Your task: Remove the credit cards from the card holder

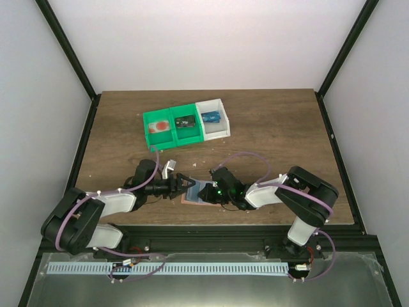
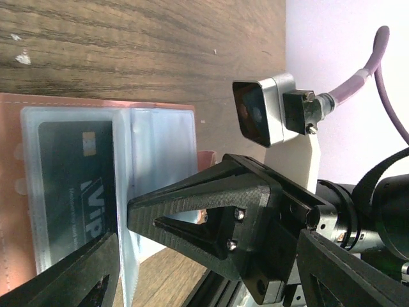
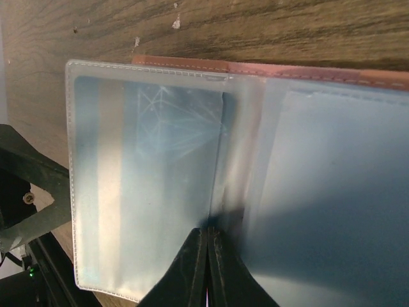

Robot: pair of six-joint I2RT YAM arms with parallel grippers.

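Fingers on the left gripper (image 1: 186,185) stand apart; those on the right gripper (image 1: 206,190) are together.

Top view: both meet over the card holder (image 1: 190,200), which lies open on the table (image 1: 275,141) near the arm bases. Green bin (image 1: 167,125) and white bin (image 1: 214,118) are well behind, no obstruction.

Left wrist view: dark card (image 2: 70,185) sits inside a clear sleeve (image 2: 160,147); right tips are at the sleeve fold.

Right wrist view: second card (image 3: 160,128) is also sleeved.

Judgement: no card out yet. Next, the left fingers need a card edge at a sleeve mouth while the right steadies the holder. Sleeve plastic blocks direct grip.
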